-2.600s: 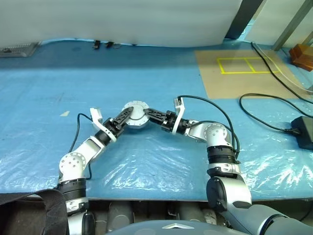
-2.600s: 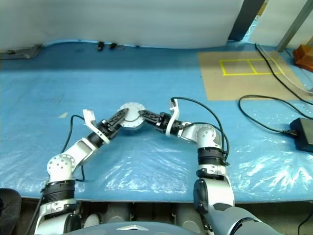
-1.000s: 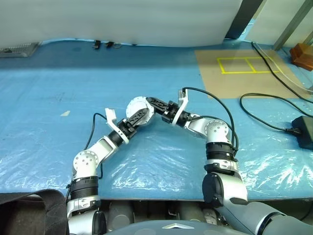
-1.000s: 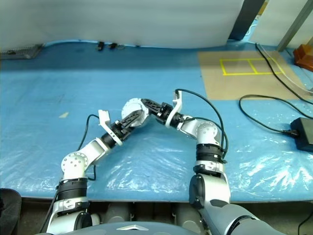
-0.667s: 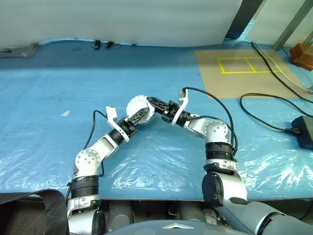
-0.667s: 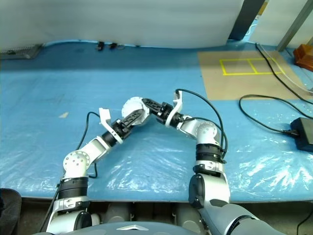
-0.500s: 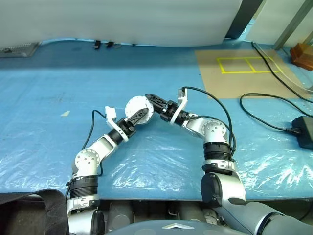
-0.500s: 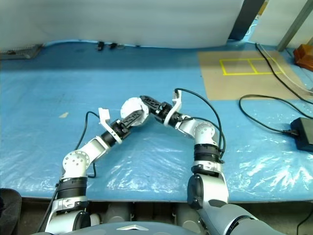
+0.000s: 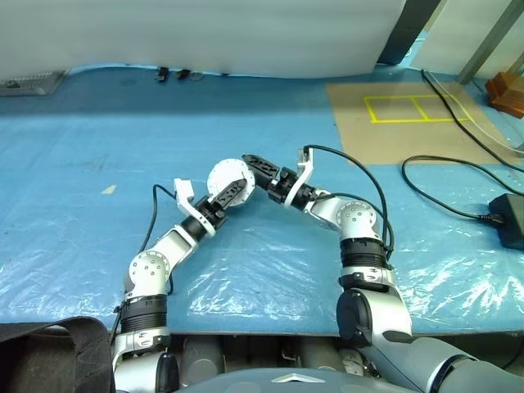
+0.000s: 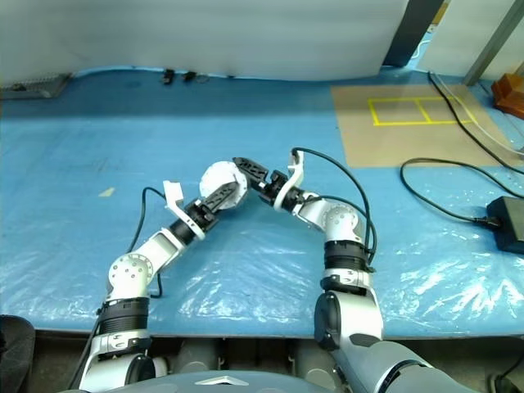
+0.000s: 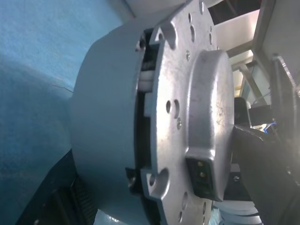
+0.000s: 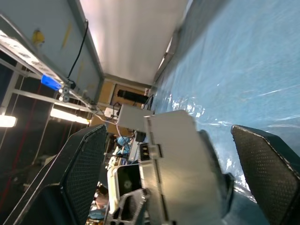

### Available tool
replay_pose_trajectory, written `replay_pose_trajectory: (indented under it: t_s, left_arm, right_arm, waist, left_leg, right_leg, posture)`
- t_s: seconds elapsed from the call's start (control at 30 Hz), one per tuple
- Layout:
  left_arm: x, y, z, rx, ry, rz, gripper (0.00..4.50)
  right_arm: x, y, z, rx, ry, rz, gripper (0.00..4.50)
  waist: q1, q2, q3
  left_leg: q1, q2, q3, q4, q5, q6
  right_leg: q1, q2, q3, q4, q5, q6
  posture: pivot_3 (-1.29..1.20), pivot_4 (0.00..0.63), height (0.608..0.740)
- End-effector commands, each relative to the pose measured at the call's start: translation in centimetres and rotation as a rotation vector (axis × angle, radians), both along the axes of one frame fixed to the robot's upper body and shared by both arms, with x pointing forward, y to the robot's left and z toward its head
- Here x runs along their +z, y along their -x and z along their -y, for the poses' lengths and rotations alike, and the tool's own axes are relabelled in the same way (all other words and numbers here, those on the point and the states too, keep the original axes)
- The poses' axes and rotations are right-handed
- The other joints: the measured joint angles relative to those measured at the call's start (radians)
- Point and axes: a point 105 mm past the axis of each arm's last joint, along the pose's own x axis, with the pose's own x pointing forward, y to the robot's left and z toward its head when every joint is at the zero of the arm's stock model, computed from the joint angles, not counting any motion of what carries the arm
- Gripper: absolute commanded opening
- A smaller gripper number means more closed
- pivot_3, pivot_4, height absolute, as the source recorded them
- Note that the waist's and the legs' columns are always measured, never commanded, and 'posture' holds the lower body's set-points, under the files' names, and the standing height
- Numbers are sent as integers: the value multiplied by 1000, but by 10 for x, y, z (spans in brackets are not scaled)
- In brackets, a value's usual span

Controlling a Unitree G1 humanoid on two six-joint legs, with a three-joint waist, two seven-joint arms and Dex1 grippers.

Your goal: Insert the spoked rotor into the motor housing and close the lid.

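Left hand [image 9: 223,192] grips the raised motor housing [image 9: 227,176]; right hand [image 9: 254,164] spread beside it.

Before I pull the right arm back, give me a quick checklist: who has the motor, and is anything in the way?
1. Left end effector clamped on the motor housing, lifted off the blue sheet: ok.
2. Right end effector open, fingers apart at the housing's side: ok.
3. Right fingers free of the housing: cannot tell; they stand very close to it.
4. Lid seated flush: not ok; the left wrist view shows a gap between the lid flange and the housing body.
5. Rotor inside: cannot tell; the lid hides it.
6. Black cable on the table to the right lies away from both arms: ok.
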Motion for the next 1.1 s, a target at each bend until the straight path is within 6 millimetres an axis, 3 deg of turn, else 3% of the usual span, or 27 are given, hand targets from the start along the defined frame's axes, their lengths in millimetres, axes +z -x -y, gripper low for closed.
replay_pose_trajectory:
  t_s: [0.03, 0.2, 0.37, 0.57, 0.77, 1.1]
  left_arm:
    - [32, -9, -18, 103, 55, 124, 3670]
    - [26, -34, -56, 336, -10, 96, 3670]
    - [18, -61, -110, 590, -126, 26, 3670]
    - [23, -78, -161, 778, 22, -49, 3670]
    - [19, -80, -201, 943, 130, -129, 3670]
    - [13, -60, -254, 1229, 214, -199, 3670]
  right_arm:
    - [12, -9, 2, -50, 9, 54, 4462]
    - [15, -9, 2, -50, 24, 82, 4462]
    - [23, -6, -2, -35, 10, 109, 4462]
    - [25, -4, -2, -38, 7, 119, 4462]
    - [25, -3, 1, -49, 8, 124, 4462]
    - [27, -4, 1, -49, 12, 134, 4462]
  waist:
    - [0, 0, 0]
    - [-1, 0, 0]
    - [-3, -1, 1]
    - [2, -7, 5]
    - [5, -9, 6]
    - [1, -9, 6]
  left_leg:
    - [0, 0, 0, 0, 0, 0]
    - [0, 0, 0, 1, 0, 0]
    - [0, -2, 0, 1, 0, 0]
    - [-1, -3, -1, 1, 2, 3]
    - [-2, -3, -2, 2, 2, 3]
    - [-1, -3, -2, 2, 0, 0]
  right_leg:
    - [0, 0, 0, 0, 0, 0]
    - [0, 0, 0, 0, 0, 0]
    - [0, 1, 0, 0, 2, 4]
    - [0, 1, -1, 0, 3, 4]
    - [-1, 1, -1, 0, 3, 4]
    - [-1, 1, -1, 0, 3, 4]
  posture:
    - [0, 150, 740]
    - [0, 150, 740]
    - [0, 150, 740]
    - [0, 150, 740]
    - [0, 150, 740]
    - [0, 150, 740]
